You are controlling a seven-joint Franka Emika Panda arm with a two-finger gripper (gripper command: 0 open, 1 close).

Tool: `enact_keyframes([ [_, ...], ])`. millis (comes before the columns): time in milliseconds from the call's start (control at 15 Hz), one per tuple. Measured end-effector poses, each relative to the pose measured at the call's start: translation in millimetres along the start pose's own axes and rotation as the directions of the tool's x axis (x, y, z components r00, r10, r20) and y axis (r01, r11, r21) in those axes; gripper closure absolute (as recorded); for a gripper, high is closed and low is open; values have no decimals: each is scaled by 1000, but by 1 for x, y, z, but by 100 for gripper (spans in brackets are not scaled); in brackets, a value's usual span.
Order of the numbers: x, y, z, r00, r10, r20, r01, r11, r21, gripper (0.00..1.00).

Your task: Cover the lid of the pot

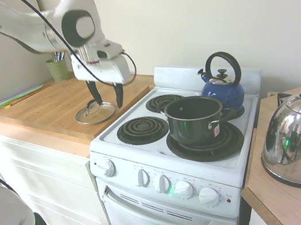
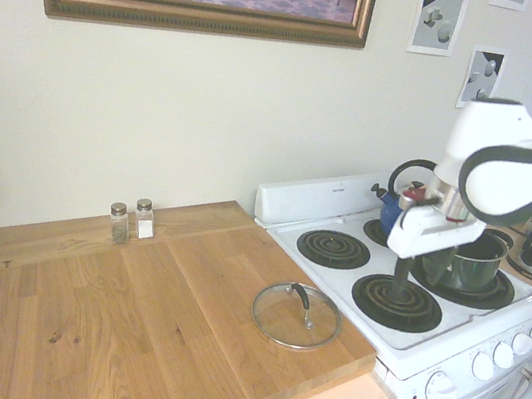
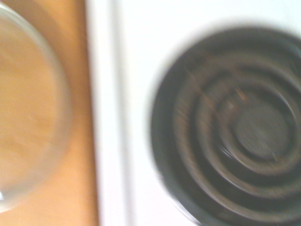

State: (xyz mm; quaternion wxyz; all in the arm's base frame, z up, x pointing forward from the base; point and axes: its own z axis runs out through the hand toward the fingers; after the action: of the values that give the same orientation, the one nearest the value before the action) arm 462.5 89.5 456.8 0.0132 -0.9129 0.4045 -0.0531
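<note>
I hovered with my jaws (image 1: 107,97) spread wide and empty above the stove's left edge. The glass lid (image 2: 296,316) lay on the wooden board (image 2: 124,329), and the uncovered pot (image 1: 193,121) sat on a burner (image 1: 233,143).

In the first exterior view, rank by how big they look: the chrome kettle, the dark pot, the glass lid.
Chrome kettle, largest, though it sits nearest the camera.
Dark pot.
Glass lid, smallest.
</note>
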Motion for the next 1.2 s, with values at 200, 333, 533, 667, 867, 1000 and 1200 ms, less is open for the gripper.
enact_keyframes([
  [200, -20, -63, -18, 1000, 17, 15, -17, 1000, 21, 0],
  [333, -34, -101, -7, 999, 34, 37, -35, 999, 13, 0],
  [533, -51, -140, 19, 997, 59, 43, -58, 998, -17, 0],
  [667, -60, -151, 37, 996, 87, 23, -85, 995, -54, 0],
  [867, -68, -155, 61, 996, 81, 32, -78, 993, -93, 0],
  [1000, -67, -154, 72, 996, 83, 39, -79, 991, -109, 0],
  [1200, -64, -152, 80, 995, 90, 42, -84, 989, -122, 100],
])
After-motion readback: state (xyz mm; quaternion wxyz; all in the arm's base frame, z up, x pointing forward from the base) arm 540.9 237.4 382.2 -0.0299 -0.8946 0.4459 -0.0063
